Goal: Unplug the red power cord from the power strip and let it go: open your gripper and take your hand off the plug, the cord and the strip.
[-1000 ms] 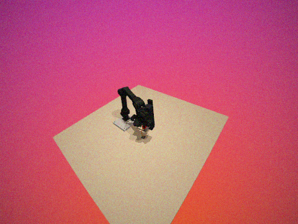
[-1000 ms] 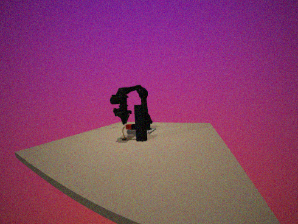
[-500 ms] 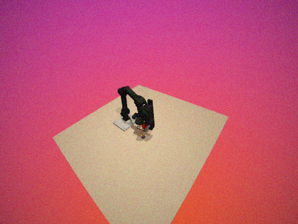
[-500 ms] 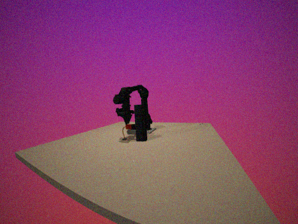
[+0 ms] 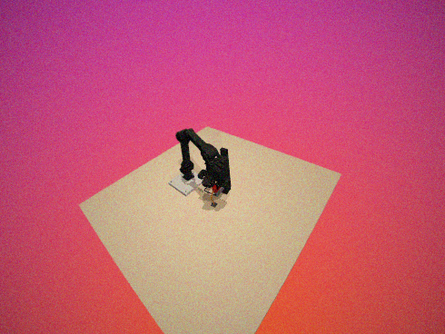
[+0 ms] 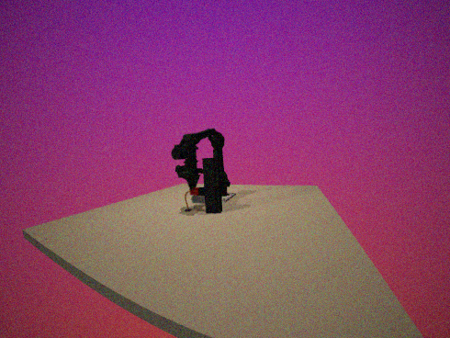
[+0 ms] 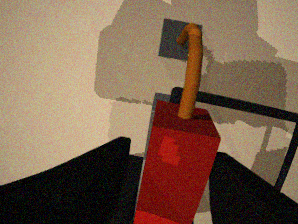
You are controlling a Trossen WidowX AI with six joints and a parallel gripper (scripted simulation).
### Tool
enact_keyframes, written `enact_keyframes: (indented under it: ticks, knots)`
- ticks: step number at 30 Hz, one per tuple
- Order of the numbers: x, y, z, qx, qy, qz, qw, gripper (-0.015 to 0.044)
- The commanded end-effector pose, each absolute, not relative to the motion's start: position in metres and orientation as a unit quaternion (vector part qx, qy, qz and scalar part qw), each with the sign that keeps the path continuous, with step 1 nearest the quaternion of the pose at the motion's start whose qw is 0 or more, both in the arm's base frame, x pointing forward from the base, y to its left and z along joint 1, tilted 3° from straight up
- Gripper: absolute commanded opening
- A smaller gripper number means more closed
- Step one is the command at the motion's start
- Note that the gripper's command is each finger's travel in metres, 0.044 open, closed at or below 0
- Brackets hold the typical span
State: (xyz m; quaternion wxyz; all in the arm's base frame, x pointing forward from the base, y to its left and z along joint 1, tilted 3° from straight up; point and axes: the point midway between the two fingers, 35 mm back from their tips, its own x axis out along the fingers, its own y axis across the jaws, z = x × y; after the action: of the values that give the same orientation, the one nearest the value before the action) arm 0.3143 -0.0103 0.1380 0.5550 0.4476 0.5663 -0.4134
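Note:
The red plug (image 5: 215,189) (image 6: 195,191) (image 7: 177,175) lies level beside a tall black upright block (image 6: 212,185), seemingly the power strip. Whether the plug is seated is hidden. Its orange cord (image 6: 185,198) (image 7: 193,75) bends down to a small dark square (image 5: 213,204) (image 6: 187,210) (image 7: 170,42) on the table. My gripper (image 6: 193,187) (image 7: 170,155) points down, partly open, with one finger on each side of the plug. In the wrist view a narrow gap shows left of the plug; contact on the right is hard to tell.
A thin black rectangular frame (image 7: 240,106) stands out beside the plug, right of it in the wrist view. A grey piece (image 6: 198,199) sits under the plug. A pale plate (image 5: 182,185) lies by the arm's base. The tall block rises close beside the gripper.

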Motion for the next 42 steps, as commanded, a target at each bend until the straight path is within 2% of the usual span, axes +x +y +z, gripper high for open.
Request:
enact_keyframes:
  ticks: [1, 3, 12, 13, 42]
  knots:
    - [0.314, -0.010, 0.138, 0.448, 0.566, -0.413, 0.555, 0.0134]
    - [0.314, -0.010, 0.138, 0.448, 0.566, -0.413, 0.555, 0.0081]
    - [0.314, -0.010, 0.138, 0.448, 0.566, -0.413, 0.555, 0.0021]
    - [0.314, -0.011, 0.138, 0.448, 0.566, -0.413, 0.555, 0.0000]
    - [0.325, -0.052, 0.137, 0.447, 0.565, -0.416, 0.555, 0.0000]
